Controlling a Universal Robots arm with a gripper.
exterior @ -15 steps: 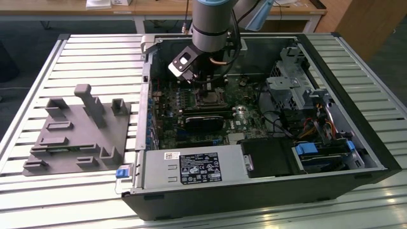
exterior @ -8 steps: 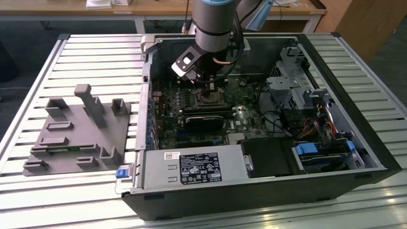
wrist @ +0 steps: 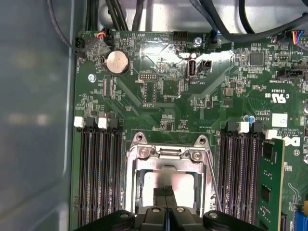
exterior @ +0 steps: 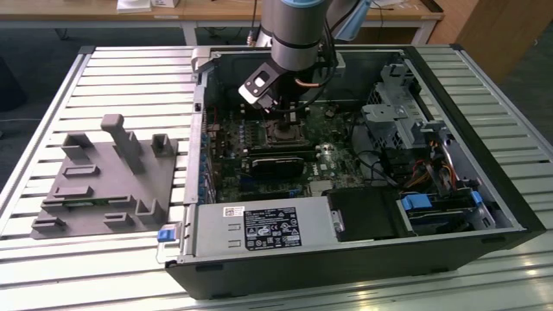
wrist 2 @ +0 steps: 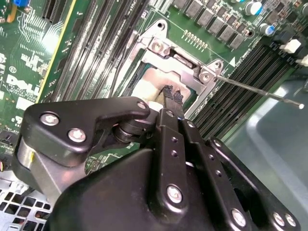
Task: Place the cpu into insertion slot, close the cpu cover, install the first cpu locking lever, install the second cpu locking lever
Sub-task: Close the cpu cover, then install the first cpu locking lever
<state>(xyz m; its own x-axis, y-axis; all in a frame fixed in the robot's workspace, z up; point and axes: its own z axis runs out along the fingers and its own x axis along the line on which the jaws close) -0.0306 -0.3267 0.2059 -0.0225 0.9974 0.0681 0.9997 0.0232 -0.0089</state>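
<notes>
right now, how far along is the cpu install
Not quite done: the cpu is seated, with the cover down around it. In hand: the shut gripper has its tips at the cpu's middle. Left: one lever juts free beside the cover, unlatched; the other's state is unclear.

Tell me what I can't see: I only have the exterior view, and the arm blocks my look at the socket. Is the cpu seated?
Observer: Yes. In the first wrist view the cpu lies seated, pale top up.
Operator: Is the cover down?
Observer: The cpu cover looks flat, framing the chip.
Operator: And the levers?
Observer: In the second wrist view one locking lever juts out sideways, seemingly unlatched.
</notes>
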